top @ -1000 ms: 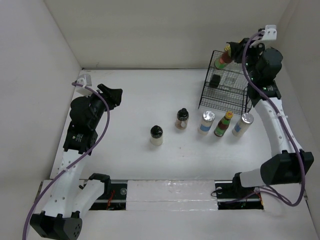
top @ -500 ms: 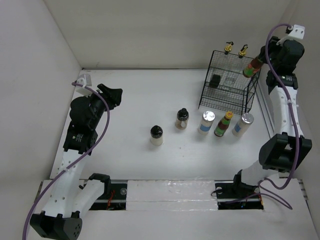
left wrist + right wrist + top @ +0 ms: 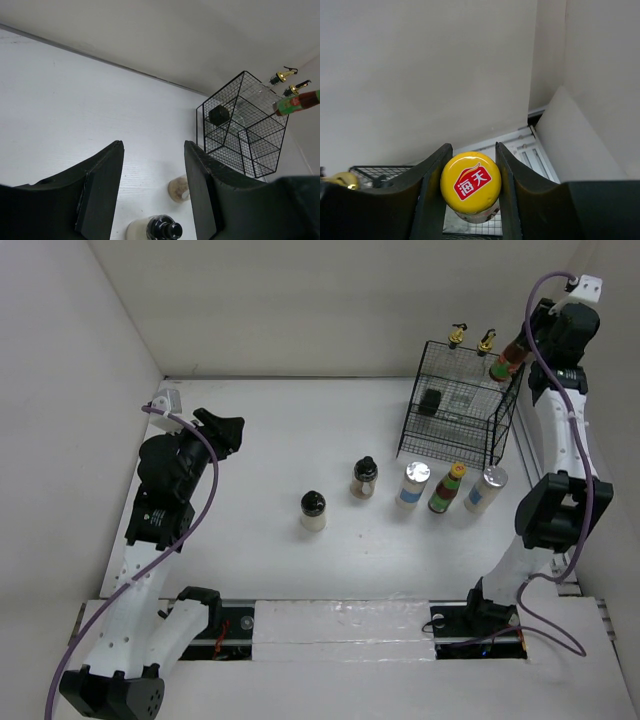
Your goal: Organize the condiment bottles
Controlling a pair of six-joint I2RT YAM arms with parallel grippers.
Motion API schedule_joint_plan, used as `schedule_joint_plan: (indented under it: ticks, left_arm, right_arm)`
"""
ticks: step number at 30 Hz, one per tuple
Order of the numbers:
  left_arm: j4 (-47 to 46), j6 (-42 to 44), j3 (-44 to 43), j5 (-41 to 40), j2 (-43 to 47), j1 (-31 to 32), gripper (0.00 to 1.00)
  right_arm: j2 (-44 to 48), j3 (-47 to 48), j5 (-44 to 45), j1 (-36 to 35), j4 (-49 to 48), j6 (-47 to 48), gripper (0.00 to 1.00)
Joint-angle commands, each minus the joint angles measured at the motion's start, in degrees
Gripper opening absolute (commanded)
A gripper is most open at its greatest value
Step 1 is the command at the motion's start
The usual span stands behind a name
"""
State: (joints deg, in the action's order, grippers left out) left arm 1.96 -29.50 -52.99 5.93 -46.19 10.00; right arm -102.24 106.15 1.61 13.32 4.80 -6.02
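- The right gripper (image 3: 470,186) is clamping a yellow-capped sauce bottle (image 3: 470,182) at its cap end, one finger pressing on each side. In the top view it is holding the bottle tilted and in the air at the upper right, by the far right corner of the black wire basket (image 3: 455,415).
- The bottle is looking rigid, smooth and fairly light, and probably breakable if dropped. The narrow neck under the cap is likely offering the surest hold (the wider cap is acting as a stop against slipping).
- Gold-spouted bottles (image 3: 457,335) are poking up at the basket's back edge and a black-capped jar (image 3: 430,403) is sitting inside, so open room is lying toward the basket's middle and front.
- The side wall (image 3: 620,390) is standing close on the right, leaving little swing there.
- A row of five bottles (image 3: 413,483) is waiting on the bench (image 3: 260,460) at centre frame, below the basket.
- The left gripper (image 3: 153,150) is hanging part open and empty at centre left, well apart.
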Motion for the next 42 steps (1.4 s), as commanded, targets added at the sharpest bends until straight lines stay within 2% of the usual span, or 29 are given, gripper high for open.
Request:
schedule_joint_plan:
  ticks: [1, 12, 17, 24, 26, 29, 30, 37, 42]
  left_arm:
    - [-2.92, -0.30, -0.53, 0.22, 0.93, -0.33, 0.47]
    - [-3.45, -0.30, -0.53, 0.22, 0.40, -0.33, 0.47]
    - [-3.45, -0.30, -0.53, 0.75, 0.40, -0.33, 0.47]
    - [-3.45, 0.22, -0.53, 0.22, 0.40, -0.33, 0.47]
    - [-3.45, 0.23, -0.53, 0.22, 0.40, -0.33, 0.47]
    - [-3.45, 0.23, -0.53, 0.22, 0.40, -0.33, 0.47]
    - [-3.45, 0.23, -0.53, 0.22, 0.40, -0.33, 0.47]
    - [-3.45, 0.23, -0.53, 0.22, 0.40, -0.33, 0.47]
    - [-3.45, 0.23, -0.53, 0.75, 1.02, -0.33, 0.47]
  right_arm:
    - [0.38, 2.75, 1.21, -0.31, -7.08, 0.40, 0.07]
    - [-4.54, -3.66, 4.28, -1.98, -8.58, 1.45, 0.07]
    - [-7.63, -3.67, 4.28, -3.13, -9.37, 1.45, 0.07]
    - [-9.39, -5.51, 5.86, -4.18, -9.37, 1.98, 0.11]
    - [-9.39, -6.13, 6.39, -4.18, -9.37, 1.98, 0.15]
    - [-8.77, -6.65, 8.14, -4.70, -9.37, 1.98, 0.29]
    - [-7.90, -6.66, 8.15, -4.71, -9.37, 1.98, 0.38]
    - [-0.26, -8.85, 10.52, -4.71, -9.37, 1.45, 0.63]
    - [6.68, -12.09, 11.65, -5.23, -9.37, 0.92, 0.65]
